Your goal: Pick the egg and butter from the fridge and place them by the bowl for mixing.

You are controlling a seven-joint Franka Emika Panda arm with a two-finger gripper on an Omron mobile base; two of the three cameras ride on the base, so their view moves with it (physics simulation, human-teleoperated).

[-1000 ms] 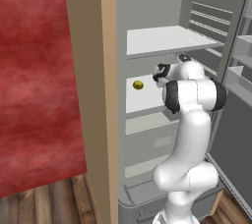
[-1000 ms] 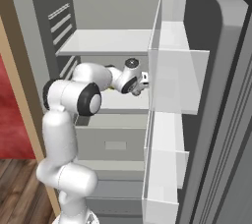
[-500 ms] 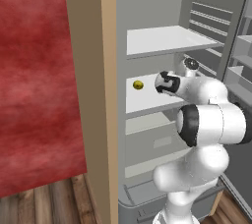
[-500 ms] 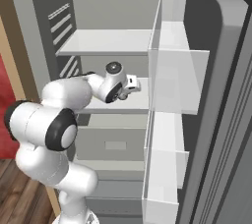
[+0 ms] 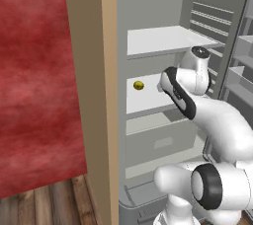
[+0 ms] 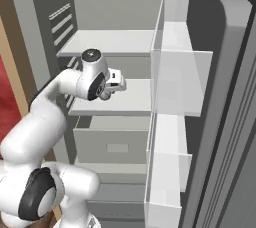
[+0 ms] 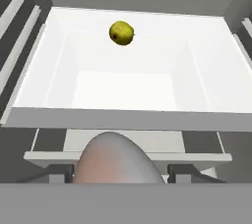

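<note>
I have the gripper [image 7: 119,175] inside the fridge [image 6: 220,72], its finger tips either side of a pale greyish-tan egg [image 7: 115,156], which it looks to be gripping. A small yellow-green apple [image 7: 121,33] sits apart, far back on the white middle shelf [image 7: 128,90].

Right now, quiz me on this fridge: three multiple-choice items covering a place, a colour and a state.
1. Where does the apple lie?
A. on the middle white shelf
B. in a door rack
C. in the grey drawer

2. What colour is it?
A. red
B. golden-yellow
C. blue

3. How does the fridge door stand?
A. shut
B. open
C. taken off

Key: 1 A, the apple sits near the back of that shelf. 2 B, it shows dull yellow against the white. 3 B, the door is swung wide and its racks are exposed.
</note>
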